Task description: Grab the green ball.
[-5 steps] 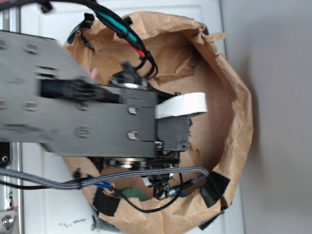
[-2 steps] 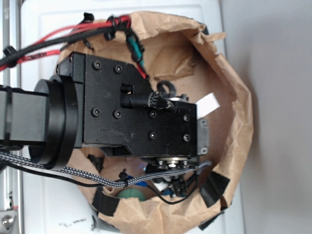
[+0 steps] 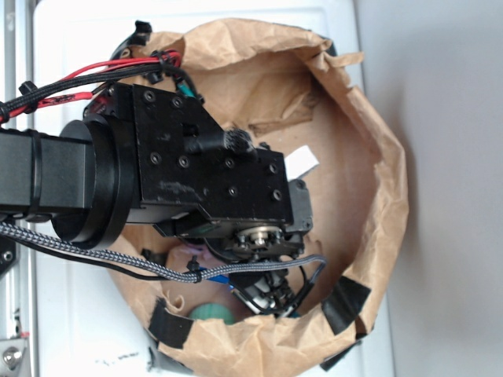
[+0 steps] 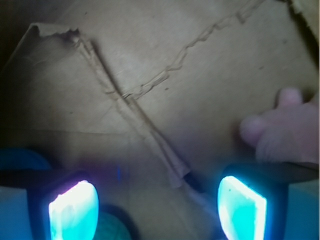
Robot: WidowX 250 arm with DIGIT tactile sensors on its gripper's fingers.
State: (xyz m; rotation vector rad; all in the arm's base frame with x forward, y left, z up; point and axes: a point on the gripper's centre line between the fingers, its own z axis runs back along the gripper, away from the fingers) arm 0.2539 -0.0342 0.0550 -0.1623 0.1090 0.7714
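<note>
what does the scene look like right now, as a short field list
container: brown paper bag, rolled-down rim, cardboard floor
green ball: partly visible at the bag's lower edge, under cables
gripper: open, nothing between the pads
pads: glowing cyan
green ball, wrist view: low in frame beside the left pad, not gripped
pink plush: right of the gripper
grasp: not yet made

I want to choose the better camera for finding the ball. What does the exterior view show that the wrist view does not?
Only the exterior view shows the whole brown paper bag rim, its black tape patches, the robot arm and its cables.

Only the wrist view shows the gripper, open, with its glowing pads, and the pink plush bunny clearly.

Both show the paper floor and a part of the green ball.
</note>
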